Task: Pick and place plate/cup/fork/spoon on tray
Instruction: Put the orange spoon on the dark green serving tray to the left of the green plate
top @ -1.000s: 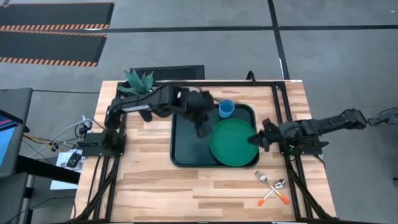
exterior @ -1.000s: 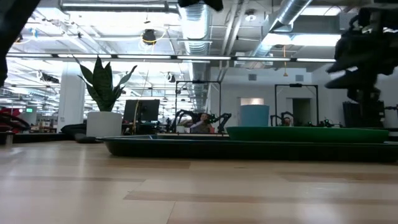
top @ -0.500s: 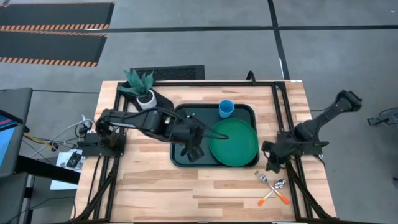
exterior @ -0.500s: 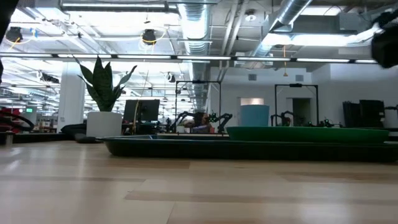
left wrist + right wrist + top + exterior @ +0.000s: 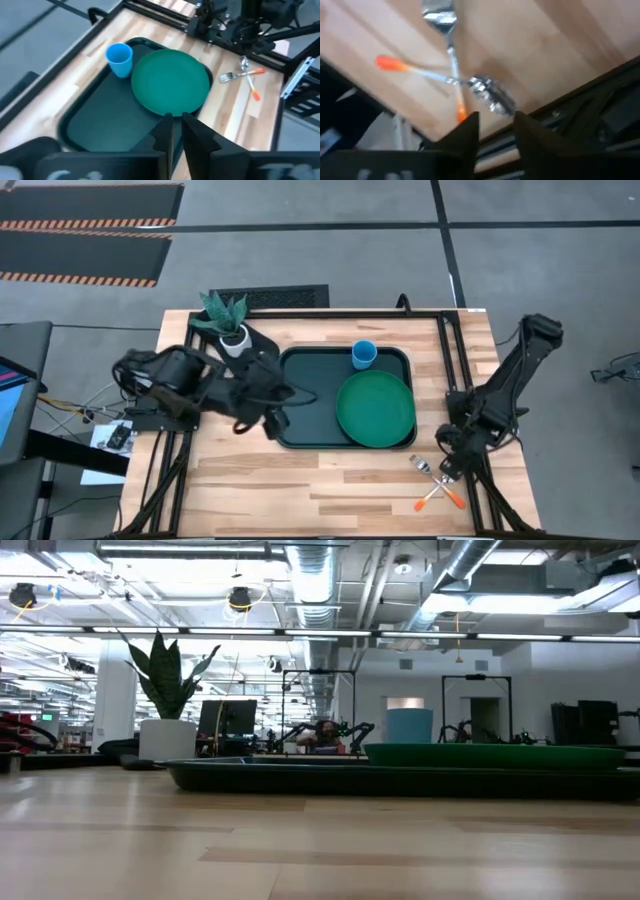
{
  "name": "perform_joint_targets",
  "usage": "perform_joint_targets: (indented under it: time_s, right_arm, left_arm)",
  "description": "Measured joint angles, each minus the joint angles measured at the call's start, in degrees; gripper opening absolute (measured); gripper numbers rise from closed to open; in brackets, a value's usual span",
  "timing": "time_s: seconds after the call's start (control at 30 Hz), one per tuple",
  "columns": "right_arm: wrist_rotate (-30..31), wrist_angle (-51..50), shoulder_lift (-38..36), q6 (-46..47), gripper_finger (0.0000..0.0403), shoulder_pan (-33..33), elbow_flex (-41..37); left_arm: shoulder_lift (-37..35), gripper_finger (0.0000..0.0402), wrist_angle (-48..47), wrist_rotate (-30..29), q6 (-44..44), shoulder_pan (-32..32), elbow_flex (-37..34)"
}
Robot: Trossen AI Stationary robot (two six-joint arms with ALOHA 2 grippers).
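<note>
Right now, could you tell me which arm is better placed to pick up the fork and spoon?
Right: the right gripper hovers beside the crossed fork and spoon; the left gripper is across the tray.

No text, label, brand, number or sign can be read anywhere in these views.

green plate point(image 5: 170, 83) and blue cup point(image 5: 119, 59) on dark tray point(image 5: 100, 120)

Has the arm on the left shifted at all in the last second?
Yes. Its tool has pulled back off the tray, from near the cup to the tray's left edge, toward the plant pot side.
</note>
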Motion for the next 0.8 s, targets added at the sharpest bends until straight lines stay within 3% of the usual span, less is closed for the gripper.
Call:
perform_joint_targets:
  time_s: [0.17, 0.27, 0.43, 0.6, 0.8]
  right_arm:
    - [2.0, -1.8, 3.9, 3.3, 0.0237, 1.1, 0.0]
    - [2.0, -2.1, 5.4, 3.1, 0.0264, 1.0, 0.0]
    - [2.0, -0.6, 6.3, 2.8, 0.0269, 1.0, -0.2]
    - [1.9, 8.5, 6.3, 3.0, 0.0269, 2.2, -3.5]
    - [2.1, 10.9, 6.2, 3.0, 0.0269, 3.6, -5.3]
  left_arm:
    - [-0.3, 0.0075, -3.7, -3.6, -1.8, -2.3, 0.0]
    - [-0.3, 0.0102, -3.6, -2.7, -1.0, -2.5, -0.1]
    - [0.3, 0.0128, -3.7, -1.7, -0.1, -2.5, -0.2]
    - [0.2, 0.0130, -3.7, -2.5, 0.2, -2.3, -0.2]
    - [0.2, 0.0130, -3.6, -2.8, 0.7, -2.1, -0.2]
